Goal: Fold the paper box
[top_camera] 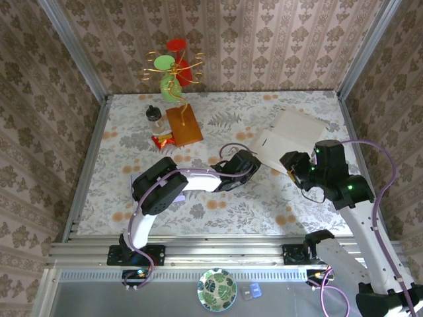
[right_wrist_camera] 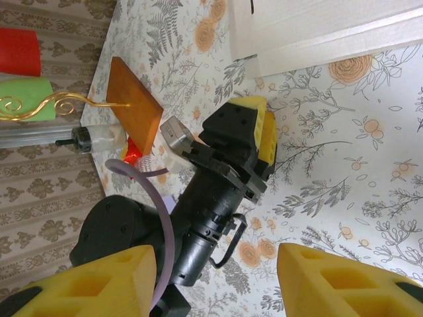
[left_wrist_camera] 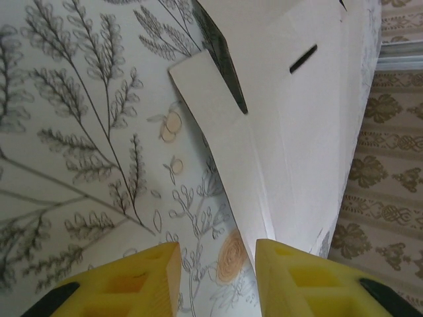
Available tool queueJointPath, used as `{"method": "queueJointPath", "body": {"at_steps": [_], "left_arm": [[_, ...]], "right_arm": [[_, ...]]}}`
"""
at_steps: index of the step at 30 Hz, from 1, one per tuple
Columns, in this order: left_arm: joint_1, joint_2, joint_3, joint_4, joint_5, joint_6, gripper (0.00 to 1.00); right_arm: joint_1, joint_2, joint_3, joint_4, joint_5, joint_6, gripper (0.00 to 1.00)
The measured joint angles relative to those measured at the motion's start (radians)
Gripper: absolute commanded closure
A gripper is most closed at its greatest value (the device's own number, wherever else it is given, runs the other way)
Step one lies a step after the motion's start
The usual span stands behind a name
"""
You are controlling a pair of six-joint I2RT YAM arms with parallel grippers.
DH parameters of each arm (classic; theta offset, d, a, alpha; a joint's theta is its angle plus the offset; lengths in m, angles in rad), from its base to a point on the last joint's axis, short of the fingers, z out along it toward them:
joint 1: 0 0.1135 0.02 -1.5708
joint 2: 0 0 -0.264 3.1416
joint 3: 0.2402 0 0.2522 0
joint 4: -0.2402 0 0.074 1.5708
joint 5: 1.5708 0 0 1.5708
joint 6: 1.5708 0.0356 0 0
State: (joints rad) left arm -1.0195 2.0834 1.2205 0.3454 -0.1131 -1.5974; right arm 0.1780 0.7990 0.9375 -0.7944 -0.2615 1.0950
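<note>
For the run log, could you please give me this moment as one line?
paper box: not yet folded | left gripper: open at its edge | right gripper: open, empty

Tabletop (top_camera: 264,208): paper box (top_camera: 294,132) lies flat at rear right. Left gripper (top_camera: 254,160) sits just left of its near-left corner, and right gripper (top_camera: 292,166) just before its near edge. Wooden board (top_camera: 184,125) lies rear centre-left, with bottle (top_camera: 156,119) to its left. Packet (top_camera: 162,139) lies before the bottle, against the board. Ornament stand (top_camera: 173,66) is at the board's middle. Plate (top_camera: 217,289) sits before the tabletop, between the arm bases.
</note>
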Motion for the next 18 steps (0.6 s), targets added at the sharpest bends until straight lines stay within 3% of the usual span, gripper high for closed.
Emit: {"method": "queueJointPath", "body": {"at_steps": [18], "left_arm": [[0.031, 0.109, 0.114, 0.005, 0.064, -0.084, 0.67]], "right_arm": [[-0.002, -0.023, -0.036, 0.003, 0.0, 0.007, 0.48]]}}
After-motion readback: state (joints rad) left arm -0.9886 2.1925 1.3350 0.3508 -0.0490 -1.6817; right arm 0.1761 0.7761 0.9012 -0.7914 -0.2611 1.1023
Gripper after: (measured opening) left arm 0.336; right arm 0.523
